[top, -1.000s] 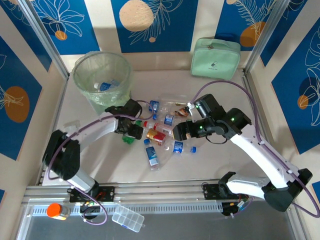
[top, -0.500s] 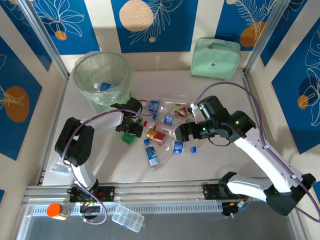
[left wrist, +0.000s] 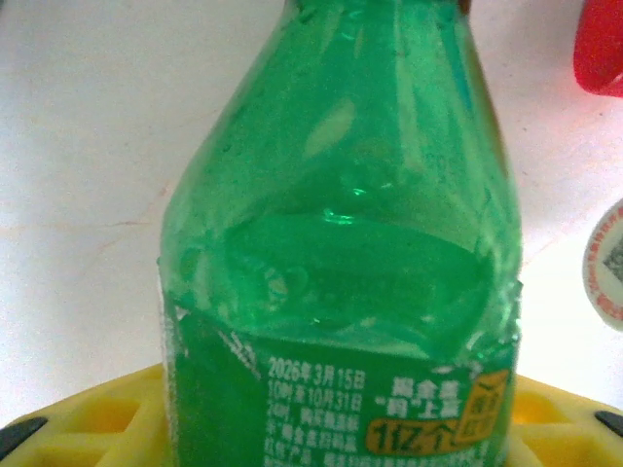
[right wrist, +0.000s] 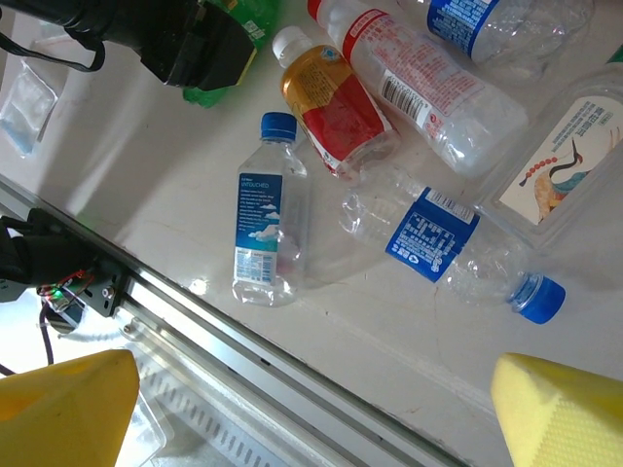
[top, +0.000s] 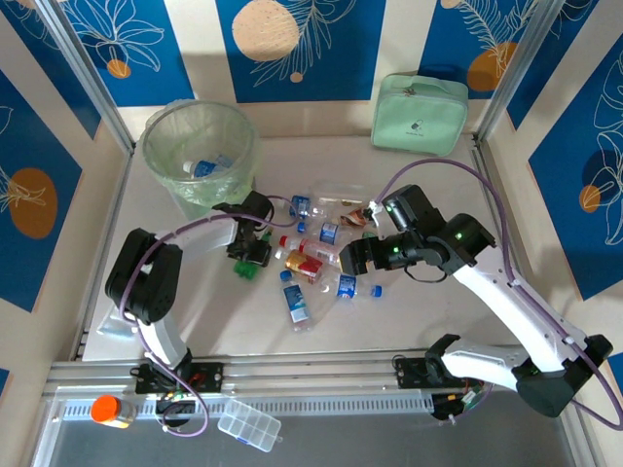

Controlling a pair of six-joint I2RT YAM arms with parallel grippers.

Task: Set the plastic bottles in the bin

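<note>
One pale surface [top: 195, 311] carries everything, walled by blue-and-cream panels. Largest on it is the bin [top: 195, 199], a round translucent basket lined with a pale green bag, standing at 10 o'clock; at least one blue-labelled bottle [top: 204, 167] lies inside it. A mint-green zippered case [top: 421, 114] sits against the far wall at 1 o'clock. The rest of the plastic bottles [top: 311, 255] lie scattered on their sides around the centre, between the two arms. The left end effector [top: 255, 255] is down at the 9 o'clock edge of that scatter, just below the bin, with a green bottle [left wrist: 341, 243] right up against its wrist camera between the yellow pads; whether the jaws actually press on it I cannot tell. The right end effector [top: 348, 259] hangs over the 3 o'clock edge of the scatter, its yellow fingers [right wrist: 68, 404] spread wide with nothing between them. Below it lie a clear bottle with a red label [right wrist: 428, 83], a clear bottle with a dark blue label [right wrist: 438, 238] and blue cap, an orange bottle with a red label [right wrist: 336, 107] and white cap, and a small blue-capped water bottle [right wrist: 263, 224] nearest the front rail. Past that rail, a clear compartment box [top: 249, 425] sits at 6 o'clock and an orange-capped jar [top: 112, 411] at 7 o'clock.
</note>
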